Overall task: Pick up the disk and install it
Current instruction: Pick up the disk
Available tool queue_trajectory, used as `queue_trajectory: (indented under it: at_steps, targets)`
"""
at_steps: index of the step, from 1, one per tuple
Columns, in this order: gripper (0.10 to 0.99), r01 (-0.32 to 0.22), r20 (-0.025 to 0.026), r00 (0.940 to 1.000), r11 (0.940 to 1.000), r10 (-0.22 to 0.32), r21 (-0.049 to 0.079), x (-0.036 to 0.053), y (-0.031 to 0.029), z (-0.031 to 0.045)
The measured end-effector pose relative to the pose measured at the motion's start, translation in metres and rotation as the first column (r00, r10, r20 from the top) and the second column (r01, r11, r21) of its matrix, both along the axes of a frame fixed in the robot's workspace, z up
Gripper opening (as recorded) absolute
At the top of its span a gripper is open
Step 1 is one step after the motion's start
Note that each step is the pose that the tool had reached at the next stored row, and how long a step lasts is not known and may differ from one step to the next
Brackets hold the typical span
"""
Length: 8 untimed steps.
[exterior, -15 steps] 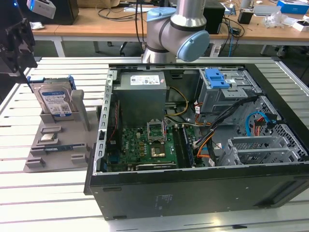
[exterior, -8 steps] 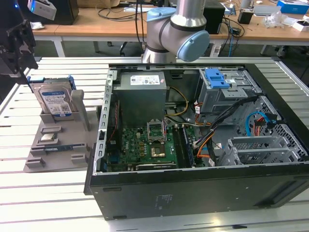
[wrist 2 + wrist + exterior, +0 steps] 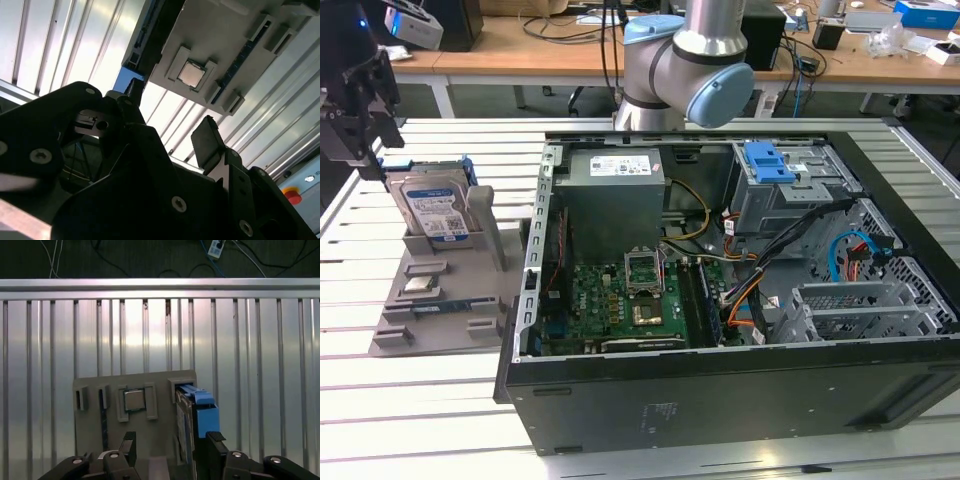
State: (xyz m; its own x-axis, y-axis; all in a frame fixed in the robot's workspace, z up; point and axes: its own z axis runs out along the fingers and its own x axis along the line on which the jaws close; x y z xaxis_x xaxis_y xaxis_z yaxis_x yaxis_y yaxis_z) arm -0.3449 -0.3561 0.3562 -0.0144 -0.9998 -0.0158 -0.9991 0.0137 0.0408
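So far, nothing is grasped. At the exterior view's far left the jaws are held wide open just above the disk (image 3: 435,208), closed on nothing. The disk is stood upright in a slot of the grey holder (image 3: 440,300) on the bench (image 3: 360,380), left of the open computer case (image 3: 740,380). Pick-up and installation are both judged outstanding; the approach alone is judged nearly done.
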Motion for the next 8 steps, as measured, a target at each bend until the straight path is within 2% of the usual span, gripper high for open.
queue_trajectory:
  at_steps: [4,7,8]
  targets:
    - [0.663,-0.014,-0.0002,0.9999,0.9999,0.014,0.0,0.0003,0.0095,-0.0045]
    - [0.663,-0.024,0.0,0.9997,0.9997,0.024,0.0,0.0004,0.0237,-0.0127]
    - [0.663,-0.024,0.0002,0.9997,0.9997,0.024,0.0,0.0004,0.0256,-0.0155]
